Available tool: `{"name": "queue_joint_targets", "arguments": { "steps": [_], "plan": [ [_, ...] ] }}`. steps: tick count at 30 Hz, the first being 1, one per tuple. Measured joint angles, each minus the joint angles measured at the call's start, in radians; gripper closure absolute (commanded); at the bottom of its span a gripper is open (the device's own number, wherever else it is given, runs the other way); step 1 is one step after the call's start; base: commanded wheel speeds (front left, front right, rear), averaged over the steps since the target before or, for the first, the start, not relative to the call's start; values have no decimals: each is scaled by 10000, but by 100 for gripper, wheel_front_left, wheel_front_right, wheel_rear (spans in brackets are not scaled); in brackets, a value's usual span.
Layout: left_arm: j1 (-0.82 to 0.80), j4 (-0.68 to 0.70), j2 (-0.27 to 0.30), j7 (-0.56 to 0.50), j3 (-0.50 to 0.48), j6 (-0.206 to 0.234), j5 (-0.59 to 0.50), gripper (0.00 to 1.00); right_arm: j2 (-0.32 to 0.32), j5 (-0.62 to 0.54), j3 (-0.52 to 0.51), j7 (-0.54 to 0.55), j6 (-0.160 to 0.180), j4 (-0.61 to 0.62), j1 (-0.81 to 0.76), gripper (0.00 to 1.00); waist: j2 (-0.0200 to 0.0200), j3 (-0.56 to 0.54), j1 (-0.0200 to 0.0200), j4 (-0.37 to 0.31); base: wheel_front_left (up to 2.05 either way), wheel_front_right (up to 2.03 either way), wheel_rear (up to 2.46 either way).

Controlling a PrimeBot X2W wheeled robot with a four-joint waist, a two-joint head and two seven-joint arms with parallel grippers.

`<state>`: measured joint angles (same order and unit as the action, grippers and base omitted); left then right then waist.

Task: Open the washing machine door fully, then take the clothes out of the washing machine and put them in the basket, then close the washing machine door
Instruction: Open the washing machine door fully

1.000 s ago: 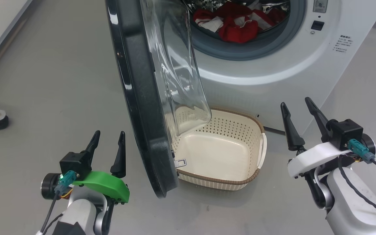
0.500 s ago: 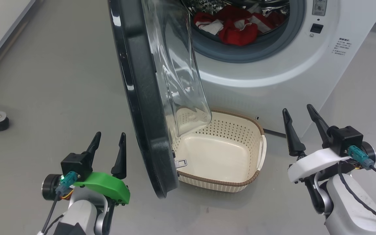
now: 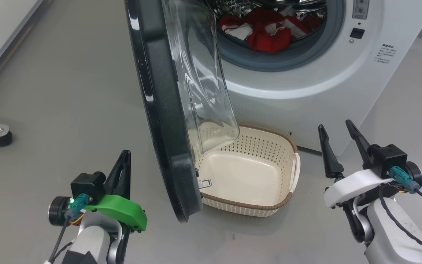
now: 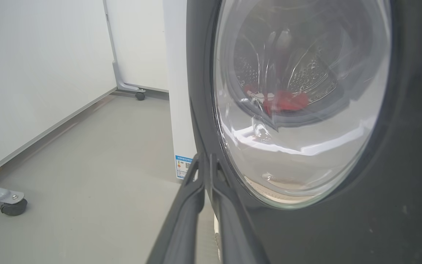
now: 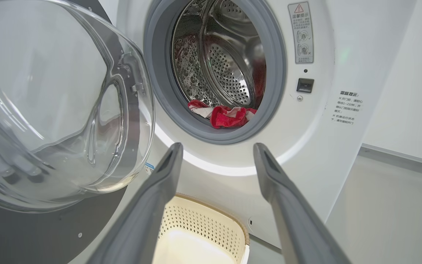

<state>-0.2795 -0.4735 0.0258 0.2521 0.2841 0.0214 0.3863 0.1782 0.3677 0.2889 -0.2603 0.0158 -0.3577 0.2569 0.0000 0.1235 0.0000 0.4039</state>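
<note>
**Door half open, first step in hand**

The washing machine door [image 3: 163,121] stands partway out, at one o'clock from the left gripper [image 3: 125,156], which is pinched shut on nothing. I'd say the next move is pushing it wider. The right gripper [image 3: 334,126] gapes empty. The clothes [image 3: 269,35] lie red in the washing machine [image 3: 306,84]; the basket [image 3: 247,207] sits empty at six o'clock below.

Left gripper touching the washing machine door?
Apart. The head view shows a strip of grey floor between the shut left gripper and the black rim of the washing machine door.
</note>
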Motion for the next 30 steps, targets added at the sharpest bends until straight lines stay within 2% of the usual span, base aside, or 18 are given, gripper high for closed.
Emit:
{"name": "queue_joint_targets", "arguments": {
  "steps": [8,18,25,30],
  "plan": [
    [4,199,0,0,-123,58,-105,100,-130,-138,-159,0,-144,-40,-1,0,0,24,0,53,0,0,0],
    [-45,1551,125,0,-755,328,-581,100,-169,-378,-297,-2,-236,-71,-5,0,0,34,0,130,0,0,0],
    [-505,3919,207,50,-1312,443,-1045,100,-211,-581,-403,0,-251,-104,-19,0,0,2,0,200,0,0,0],
    [-648,6082,198,58,-1099,314,-1511,100,-334,-663,-481,0,-351,-119,-63,0,0,-64,0,223,0,0,0]
  ]
}}
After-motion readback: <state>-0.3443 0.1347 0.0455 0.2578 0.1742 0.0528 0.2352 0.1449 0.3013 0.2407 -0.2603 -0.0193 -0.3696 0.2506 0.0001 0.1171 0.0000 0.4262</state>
